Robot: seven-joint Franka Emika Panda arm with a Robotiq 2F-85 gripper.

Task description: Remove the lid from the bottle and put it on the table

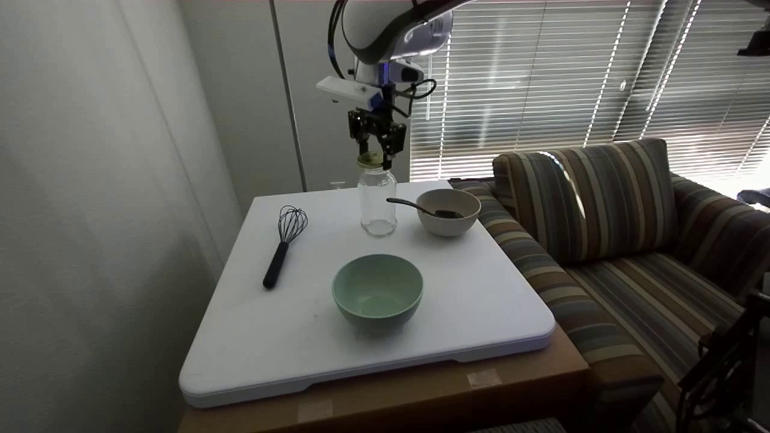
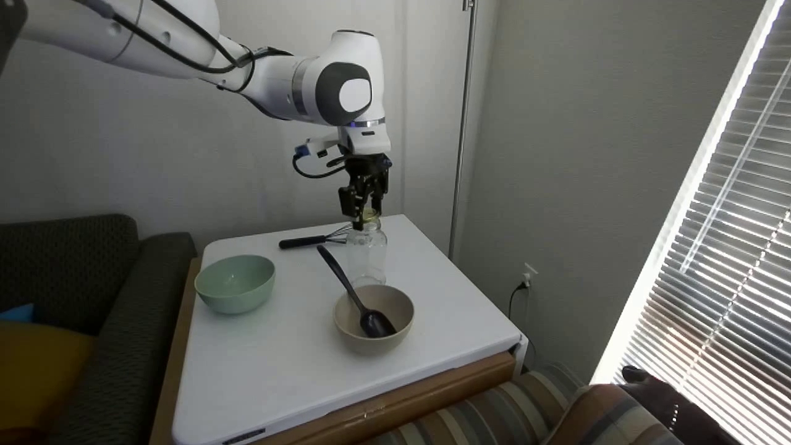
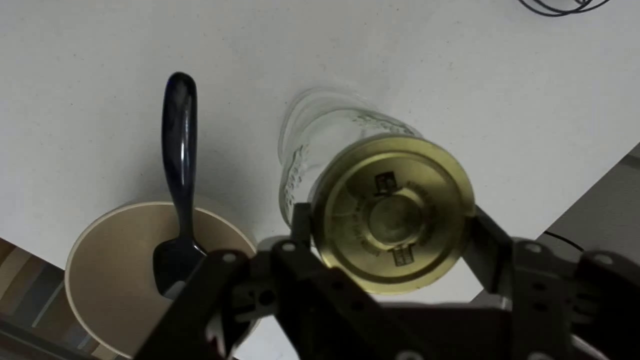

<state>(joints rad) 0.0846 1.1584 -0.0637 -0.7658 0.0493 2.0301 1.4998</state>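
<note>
The bottle (image 1: 378, 201), a clear glass jar, stands upright on the white table (image 1: 240, 349). It also shows in an exterior view (image 2: 366, 253). The yellowish-green lid (image 3: 395, 215) sits over the bottle's mouth and shows in both exterior views (image 1: 369, 160) (image 2: 371, 215). My gripper (image 3: 390, 220) points down over the bottle. Its two black fingers lie against opposite sides of the lid's rim, shut on it. In an exterior view, one finger hides part of the rim. The joint between lid and glass is hidden in the wrist view.
A beige bowl (image 2: 395, 309) with a black spoon (image 2: 374, 321) stands close beside the bottle. A green bowl (image 1: 378, 288) stands farther along the table, and a black whisk (image 1: 280, 258) lies near the wall. A striped armchair (image 1: 595, 198) adjoins the table.
</note>
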